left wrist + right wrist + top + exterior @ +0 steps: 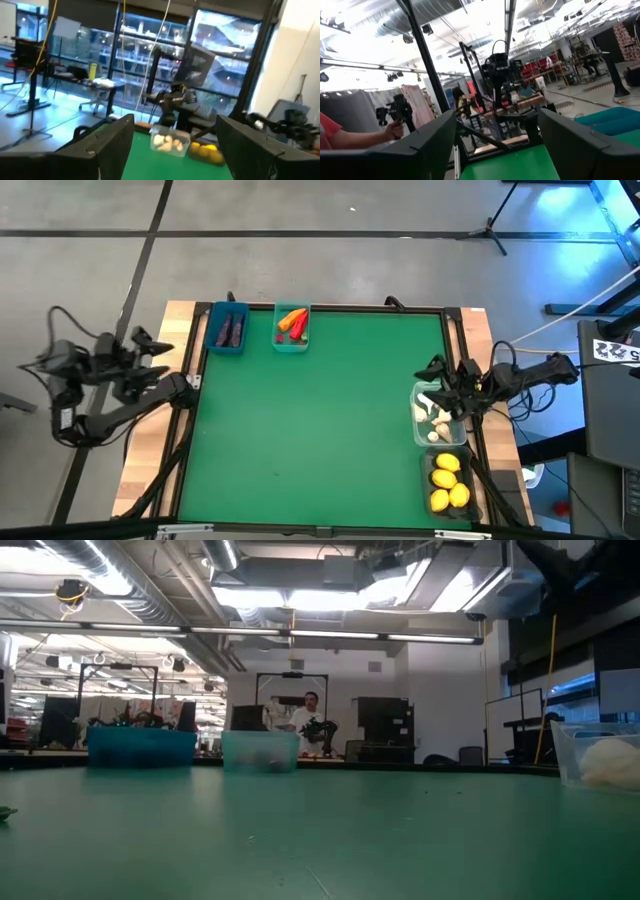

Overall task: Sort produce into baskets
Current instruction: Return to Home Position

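Work surface: a green mat point(320, 410) covers the table; a lit workshop hall lies behind it.

Produce and bins:
- Dark purple eggplants point(230, 330) lie in the blue bin point(213, 340) at the mat's far edge, toward the left arm's side.
- An orange carrot point(291, 317) and red peppers point(298, 332) lie in the teal bin point(291, 346), just beside the blue one.
- Cream-white garlic bulbs point(437, 425) lie in the clear bin point(420, 395) at the right edge of the mat.
- Yellow lemons point(446, 480) fill the dark grey bin point(428, 480), just nearer than the clear bin.
- In the low view, a tiny green bit point(5, 811) lies on the mat, apart from the bins.

Grippers:
- The left gripper point(175, 125) is at the left edge of the table, off the mat. Its fingers are spread wide with nothing between them.
- The right gripper point(495, 120) is at the right edge of the table, near the clear bin. It is likewise wide apart and empty.

Surroundings: a person point(310, 715) stands far back in the hall.
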Tool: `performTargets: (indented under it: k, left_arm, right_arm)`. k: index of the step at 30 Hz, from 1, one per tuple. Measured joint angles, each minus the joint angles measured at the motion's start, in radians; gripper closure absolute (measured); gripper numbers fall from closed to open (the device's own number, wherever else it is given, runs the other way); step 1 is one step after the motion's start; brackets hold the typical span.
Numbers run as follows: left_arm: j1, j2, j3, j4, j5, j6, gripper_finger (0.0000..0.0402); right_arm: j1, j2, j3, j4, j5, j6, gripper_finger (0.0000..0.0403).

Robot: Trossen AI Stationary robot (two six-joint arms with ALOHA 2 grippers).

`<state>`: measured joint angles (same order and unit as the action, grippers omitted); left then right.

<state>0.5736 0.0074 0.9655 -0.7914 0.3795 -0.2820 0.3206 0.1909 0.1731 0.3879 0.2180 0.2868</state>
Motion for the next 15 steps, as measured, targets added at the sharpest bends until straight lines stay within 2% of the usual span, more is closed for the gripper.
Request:
performTargets:
  k: [8,15]
  left_arm:
    - [0.086,0.000,-0.277,0.315,0.157,-0.008,0.0126]
    - [0.079,0.001,-0.518,0.623,0.168,-0.033,0.0126]
  right_arm:
    - [0.000,0.000,-0.078,0.134,-0.001,-0.002,0.0123]
    - [0.000,0.000,-0.078,0.138,-0.001,-0.003,0.0123]
